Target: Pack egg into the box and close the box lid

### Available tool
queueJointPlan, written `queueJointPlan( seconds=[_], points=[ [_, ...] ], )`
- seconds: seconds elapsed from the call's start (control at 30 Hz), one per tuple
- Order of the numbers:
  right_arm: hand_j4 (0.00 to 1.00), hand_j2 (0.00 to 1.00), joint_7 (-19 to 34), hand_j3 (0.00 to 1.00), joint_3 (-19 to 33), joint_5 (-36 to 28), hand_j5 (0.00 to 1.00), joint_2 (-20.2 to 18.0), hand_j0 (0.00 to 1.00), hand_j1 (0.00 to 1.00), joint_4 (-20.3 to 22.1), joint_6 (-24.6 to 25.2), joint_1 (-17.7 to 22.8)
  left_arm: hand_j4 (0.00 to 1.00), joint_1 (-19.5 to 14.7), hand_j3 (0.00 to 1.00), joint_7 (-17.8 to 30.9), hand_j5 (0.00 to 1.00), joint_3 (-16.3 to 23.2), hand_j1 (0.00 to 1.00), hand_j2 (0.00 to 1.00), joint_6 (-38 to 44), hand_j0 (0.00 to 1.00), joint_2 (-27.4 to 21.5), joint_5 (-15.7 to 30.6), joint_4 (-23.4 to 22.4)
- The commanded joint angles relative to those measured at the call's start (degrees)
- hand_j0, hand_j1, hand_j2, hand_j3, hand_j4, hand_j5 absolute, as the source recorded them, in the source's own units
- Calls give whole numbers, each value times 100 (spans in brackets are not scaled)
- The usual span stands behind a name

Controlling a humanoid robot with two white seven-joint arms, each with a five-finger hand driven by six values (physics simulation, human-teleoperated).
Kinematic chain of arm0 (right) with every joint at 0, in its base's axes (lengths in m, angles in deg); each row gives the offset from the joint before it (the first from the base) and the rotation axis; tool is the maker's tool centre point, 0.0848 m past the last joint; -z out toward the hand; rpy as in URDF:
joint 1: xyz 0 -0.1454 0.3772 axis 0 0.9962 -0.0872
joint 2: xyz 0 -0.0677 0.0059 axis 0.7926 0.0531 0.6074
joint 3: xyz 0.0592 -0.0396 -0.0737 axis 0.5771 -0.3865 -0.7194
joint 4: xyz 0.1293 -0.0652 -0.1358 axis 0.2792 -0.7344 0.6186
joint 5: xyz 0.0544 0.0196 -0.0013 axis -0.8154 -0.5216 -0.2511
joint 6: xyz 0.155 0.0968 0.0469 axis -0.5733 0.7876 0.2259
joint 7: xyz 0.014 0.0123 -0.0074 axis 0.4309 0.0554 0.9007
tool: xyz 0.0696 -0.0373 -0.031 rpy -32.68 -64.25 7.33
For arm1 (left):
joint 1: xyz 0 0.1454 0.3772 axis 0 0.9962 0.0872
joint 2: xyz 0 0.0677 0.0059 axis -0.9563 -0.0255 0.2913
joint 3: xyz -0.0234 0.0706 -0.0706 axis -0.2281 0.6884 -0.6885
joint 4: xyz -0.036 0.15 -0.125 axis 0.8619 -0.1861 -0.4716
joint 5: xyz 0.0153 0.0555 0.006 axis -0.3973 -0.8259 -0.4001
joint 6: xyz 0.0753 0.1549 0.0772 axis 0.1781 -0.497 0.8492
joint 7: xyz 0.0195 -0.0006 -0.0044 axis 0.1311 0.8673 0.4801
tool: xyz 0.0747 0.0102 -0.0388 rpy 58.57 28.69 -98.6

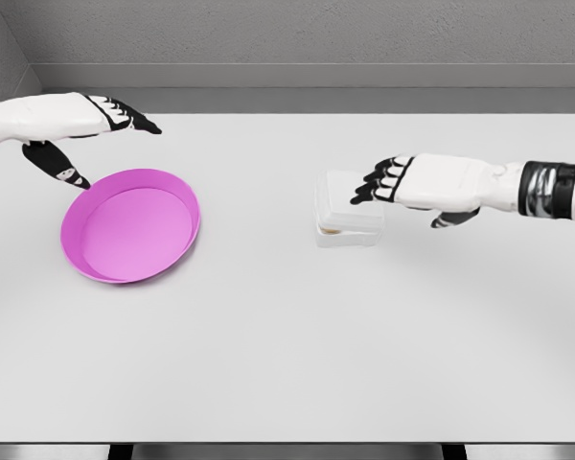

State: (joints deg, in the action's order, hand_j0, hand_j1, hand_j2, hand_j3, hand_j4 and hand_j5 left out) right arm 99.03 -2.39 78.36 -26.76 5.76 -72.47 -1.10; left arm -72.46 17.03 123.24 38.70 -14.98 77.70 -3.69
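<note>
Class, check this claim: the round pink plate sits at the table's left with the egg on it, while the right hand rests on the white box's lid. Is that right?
One detail is wrong. In the head view the round pink plate is empty; no egg lies on it. The rest holds: the plate sits at the left of the white table, and the right hand rests on the lid of the white box.

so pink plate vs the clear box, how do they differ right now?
The pink plate is opaque, round and shallow; the clear box is see-through, squarish and taller. The plate holds nothing, while something tan shows inside the box. The right robot hand rests over the box lid; the left robot hand is at the plate's far rim. Both sit on the white table.
</note>
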Motion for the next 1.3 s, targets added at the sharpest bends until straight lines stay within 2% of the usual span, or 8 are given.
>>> queueJointPlan(
  seconds=[0.0, 0.6, 0.9, 0.97, 1.07, 1.1, 1.17, 1.27],
  points=[
    [100, 100, -2, 100, -192, -18, 100, 65, 100, 100, 19, 14, 0, 100, 9, 100, -3, 100, -3, 100, 100, 15, 100, -7, 34, 0],
    [100, 100, -2, 100, -368, 316, 100, 513, 100, 100, -685, 14, -167, 100, 9, 100, -3, 100, -3, 100, 100, 15, 100, -7, 34, 17],
    [100, 100, -2, 100, -491, 527, 100, 627, 100, 100, -799, 14, -184, 100, 9, 100, -3, 100, -3, 100, 100, 15, 100, -25, 52, 8],
    [100, 100, -2, 100, -289, 439, 100, 627, 100, 100, -799, 14, -299, 100, 0, 100, -11, 100, -3, 100, 100, 15, 100, -147, 69, 8],
    [100, 100, -2, 100, 519, 210, 100, 390, 100, 100, -808, 14, -246, 100, 9, 100, -11, 100, 15, 100, 100, 15, 100, -324, 228, -9],
    [100, 100, -2, 100, 923, -210, 100, 276, 100, 100, -1192, 14, -115, 100, 122, 100, -11, 100, 15, 100, 100, 15, 100, -350, 227, -9],
    [100, 100, -2, 100, 1311, -730, 100, 311, 100, 100, -2627, 14, -97, 100, 176, 100, -11, 100, 15, 100, 100, 15, 100, -341, 219, -1],
    [100, 100, -2, 100, 1267, -721, 100, 320, 100, 100, -2574, 14, -97, 100, 228, 100, -11, 100, 15, 100, 100, 15, 100, -341, 219, -44]
  ],
)
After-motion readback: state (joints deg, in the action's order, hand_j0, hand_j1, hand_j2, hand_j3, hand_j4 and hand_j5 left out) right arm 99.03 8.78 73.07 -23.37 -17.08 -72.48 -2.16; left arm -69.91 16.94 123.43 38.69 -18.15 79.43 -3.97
